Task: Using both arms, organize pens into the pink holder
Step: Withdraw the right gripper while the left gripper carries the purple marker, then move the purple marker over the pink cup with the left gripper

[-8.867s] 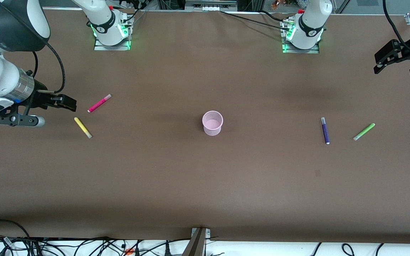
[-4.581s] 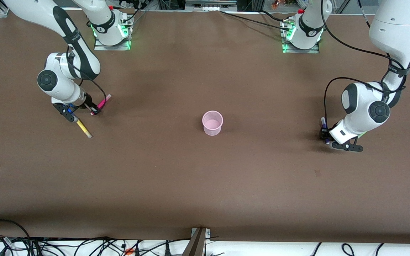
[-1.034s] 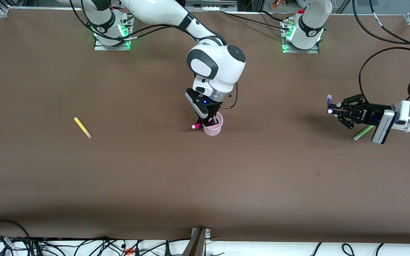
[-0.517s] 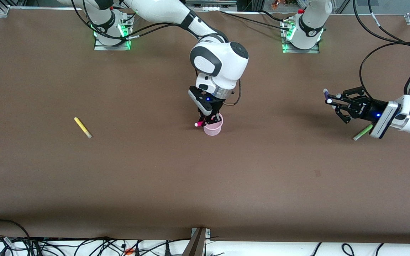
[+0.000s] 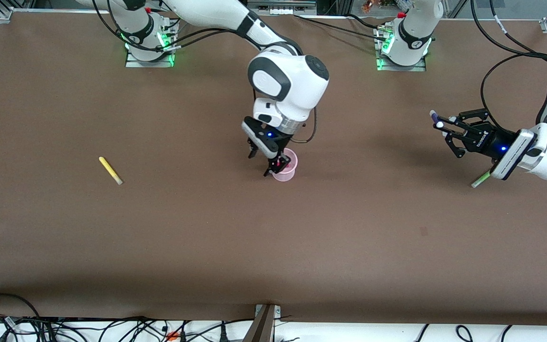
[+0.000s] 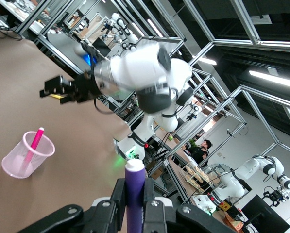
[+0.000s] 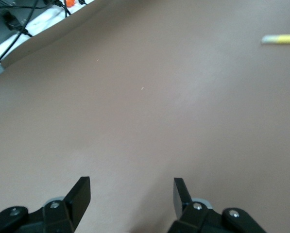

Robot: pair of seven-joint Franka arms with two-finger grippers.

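The pink holder stands mid-table with the magenta-pink pen leaning inside it; both show in the left wrist view, holder and pen. My right gripper hangs open and empty just over the holder's rim; its own view shows its spread jaws above bare table. My left gripper is shut on the purple pen, held in the air toward the left arm's end, pen upright between the jaws. The yellow pen lies toward the right arm's end. The light green pen lies partly hidden under the left hand.
Brown table surface stretches between the holder and the front edge. Cables and a bracket lie along the front edge. The arm bases stand along the far edge. The yellow pen also shows in the right wrist view.
My right gripper has opened and let the magenta-pink pen drop into the holder. My left gripper has shifted slightly with the purple pen still in it.
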